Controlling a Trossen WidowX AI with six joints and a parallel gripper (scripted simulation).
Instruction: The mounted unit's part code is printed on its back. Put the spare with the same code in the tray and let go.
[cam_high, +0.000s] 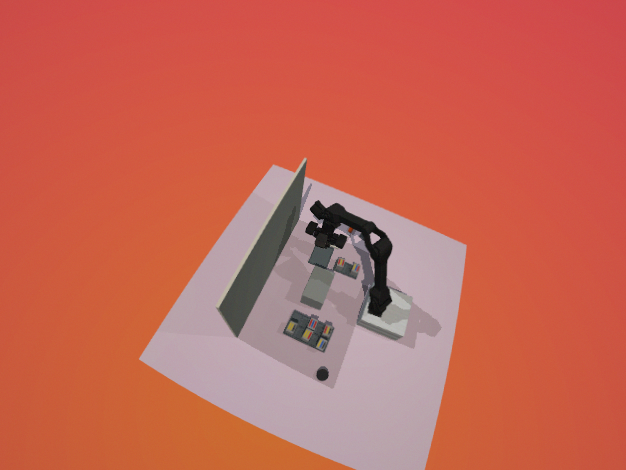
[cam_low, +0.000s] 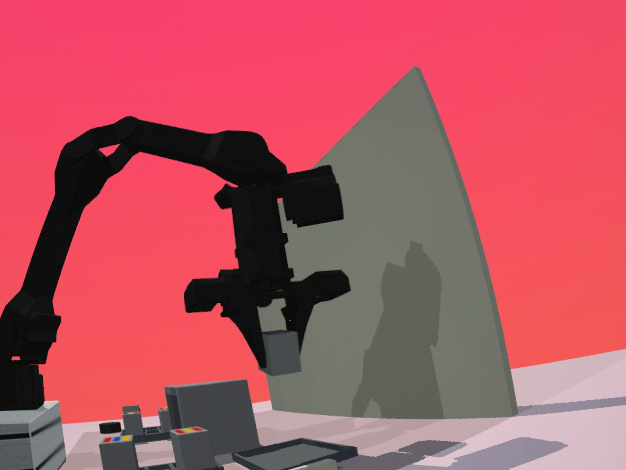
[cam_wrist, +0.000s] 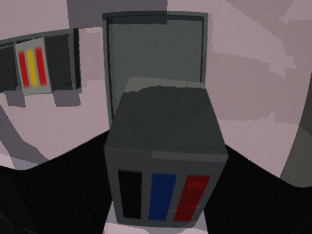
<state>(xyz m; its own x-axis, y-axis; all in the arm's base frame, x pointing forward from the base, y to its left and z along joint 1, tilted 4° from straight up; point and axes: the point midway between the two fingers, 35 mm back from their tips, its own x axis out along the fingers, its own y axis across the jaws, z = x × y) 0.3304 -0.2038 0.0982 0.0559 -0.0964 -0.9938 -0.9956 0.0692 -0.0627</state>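
Partly open, the claw (cam_high: 327, 245) (cam_low: 281, 358) (cam_wrist: 162, 136) grips (snugly) a grey block (cam_low: 282, 354) (cam_wrist: 165, 125).

The top view looks down from high and far off, taking in the whole desk (cam_high: 384, 404). The exterior view sits low and nearer, facing across the desk toward the tall panel (cam_high: 262, 252) (cam_low: 404, 202). The wrist view peers down past the jaws (cam_high: 329, 245) (cam_low: 281, 360) at close range. All three share the tray (cam_high: 320, 257) (cam_low: 295, 455) (cam_wrist: 156, 50).
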